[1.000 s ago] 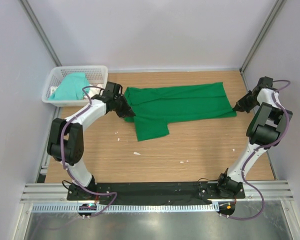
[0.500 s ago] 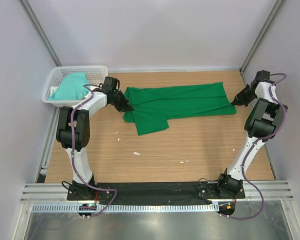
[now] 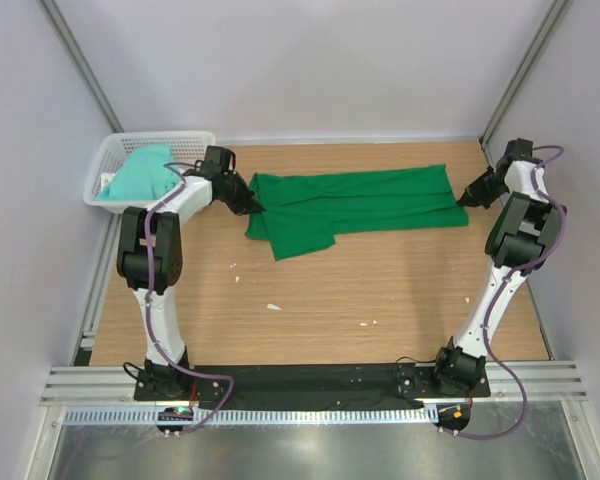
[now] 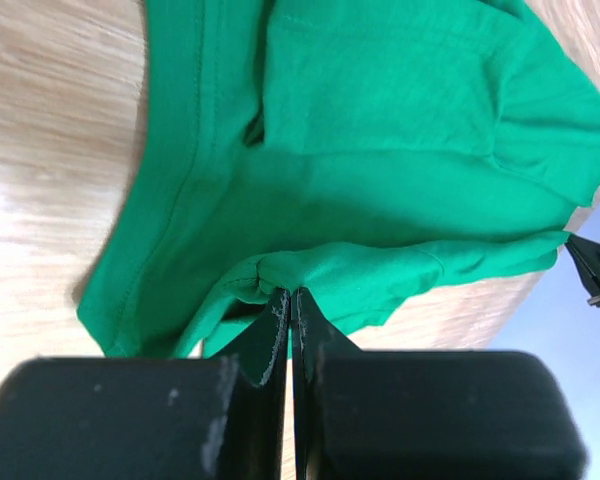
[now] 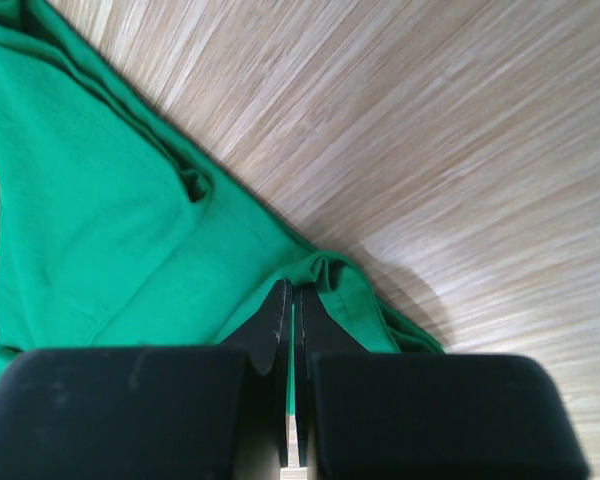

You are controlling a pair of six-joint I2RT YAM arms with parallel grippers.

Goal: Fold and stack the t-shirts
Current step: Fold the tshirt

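Observation:
The deep green t-shirt (image 3: 355,203) lies folded in a long band across the far part of the table, with one sleeve flap (image 3: 295,237) sticking toward me at its left. My left gripper (image 3: 250,203) is shut on the shirt's left end; the left wrist view shows its jaws pinching a fold of green fabric (image 4: 280,272). My right gripper (image 3: 466,201) is shut on the shirt's right corner, pinched fabric (image 5: 325,270) showing in the right wrist view. The mint-teal t-shirt (image 3: 140,175) lies bunched in the white basket (image 3: 200,143).
The basket stands at the far left corner beside the left arm. Small white scraps (image 3: 273,306) lie on the wooden table (image 3: 380,290) nearer me. Metal frame posts and grey walls close in both sides.
Both grippers have pulled back toward the far edge with the shirt's ends. The green shirt's near edge has slid farther away and lies straighter, and its sleeve flap has moved up and left.

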